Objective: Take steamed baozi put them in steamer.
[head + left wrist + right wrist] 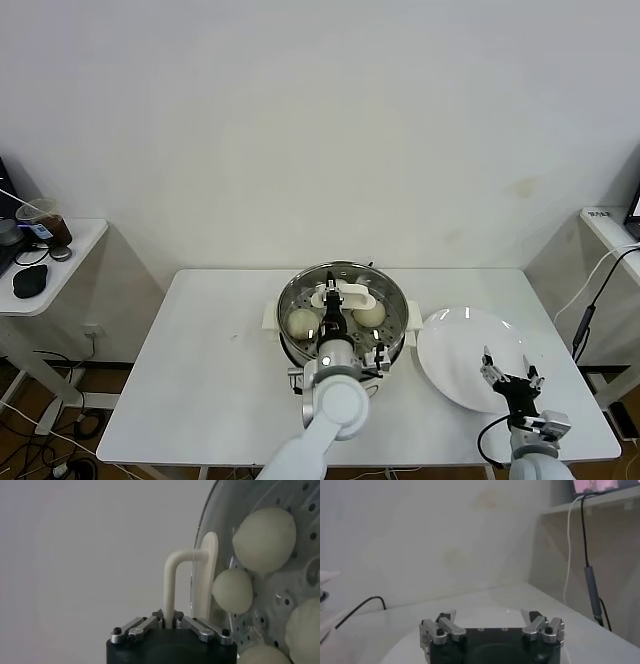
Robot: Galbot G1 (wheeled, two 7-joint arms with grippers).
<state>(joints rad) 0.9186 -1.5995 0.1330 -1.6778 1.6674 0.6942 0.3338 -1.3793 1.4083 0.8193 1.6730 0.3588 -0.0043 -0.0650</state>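
Note:
The steamer stands mid-table with a glass lid over it. My left gripper is shut on the lid's white handle, which also shows in the head view. Two baozi show in the pot in the head view. Through the glass, the left wrist view shows several baozi on the perforated tray. My right gripper is open and empty, just above the white plate.
The plate lies right of the steamer and holds nothing. A side table with a cup and a mouse stands at the far left. A shelf with a hanging cable is at the right.

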